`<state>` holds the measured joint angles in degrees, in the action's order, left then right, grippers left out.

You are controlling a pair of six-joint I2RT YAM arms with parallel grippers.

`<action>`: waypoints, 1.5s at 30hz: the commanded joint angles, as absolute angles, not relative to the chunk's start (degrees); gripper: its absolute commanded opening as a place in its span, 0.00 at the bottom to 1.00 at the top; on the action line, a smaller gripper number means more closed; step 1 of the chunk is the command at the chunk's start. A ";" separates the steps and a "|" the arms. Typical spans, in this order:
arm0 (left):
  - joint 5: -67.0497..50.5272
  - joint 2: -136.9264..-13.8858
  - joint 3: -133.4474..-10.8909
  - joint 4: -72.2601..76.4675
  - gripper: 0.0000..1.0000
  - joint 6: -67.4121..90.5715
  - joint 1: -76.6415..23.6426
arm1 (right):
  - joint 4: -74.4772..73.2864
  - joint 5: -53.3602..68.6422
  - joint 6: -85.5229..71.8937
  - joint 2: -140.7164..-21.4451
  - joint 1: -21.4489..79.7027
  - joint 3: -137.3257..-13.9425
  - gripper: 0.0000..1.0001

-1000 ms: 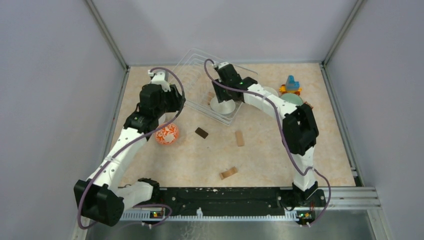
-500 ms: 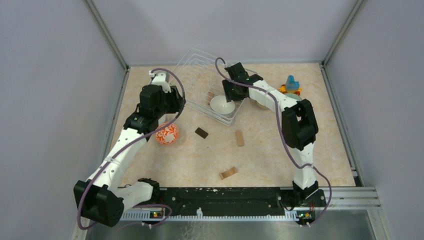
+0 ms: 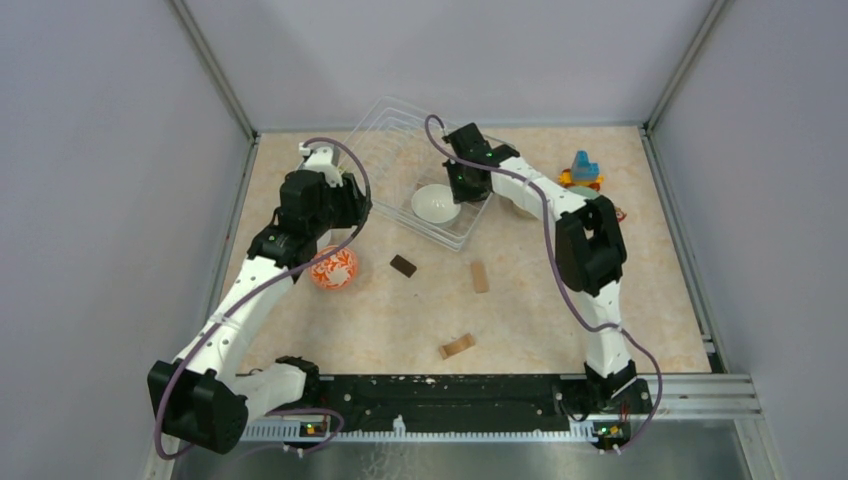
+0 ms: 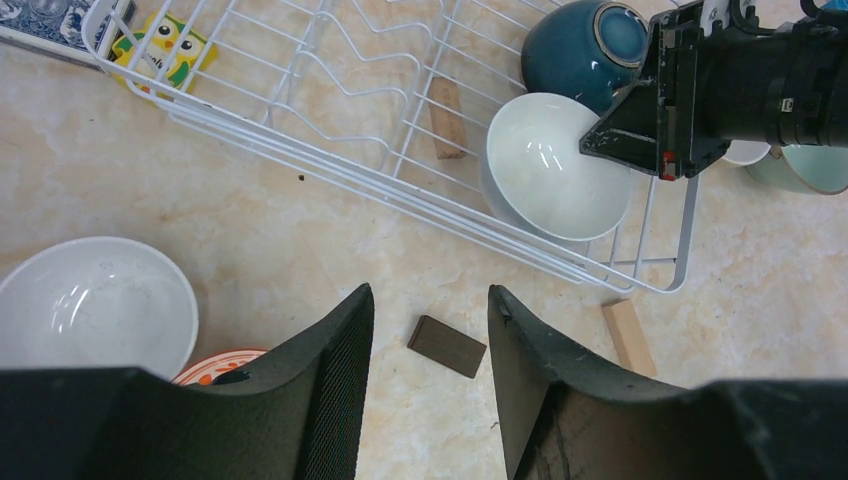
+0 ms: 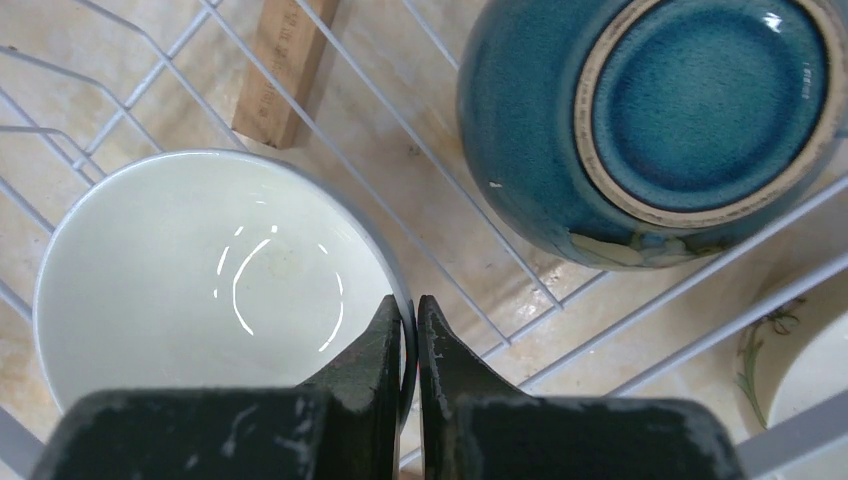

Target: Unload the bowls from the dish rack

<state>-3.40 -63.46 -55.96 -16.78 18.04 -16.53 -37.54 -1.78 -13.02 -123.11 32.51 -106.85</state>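
Note:
The white wire dish rack sits at the back of the table. A white bowl stands upright in its near corner, and my right gripper is shut on its rim, one finger inside and one outside. A dark blue bowl lies upside down in the rack beside it. My left gripper hangs open and empty over the table in front of the rack. Below it stand another white bowl and the orange-patterned bowl. A mint green bowl stands outside the rack, to the right.
A dark brown block, a wooden block and another wooden piece lie on the table. One more wooden block lies inside the rack. A blue and orange toy stands at the back right.
My right gripper has moved down a little to the white bowl's rim and closed on it. The left arm has stayed still.

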 commanded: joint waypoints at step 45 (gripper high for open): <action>-3.87 -61.07 -55.84 -16.11 0.78 12.35 -16.26 | -19.00 -36.99 -40.36 -53.90 24.04 -34.29 0.00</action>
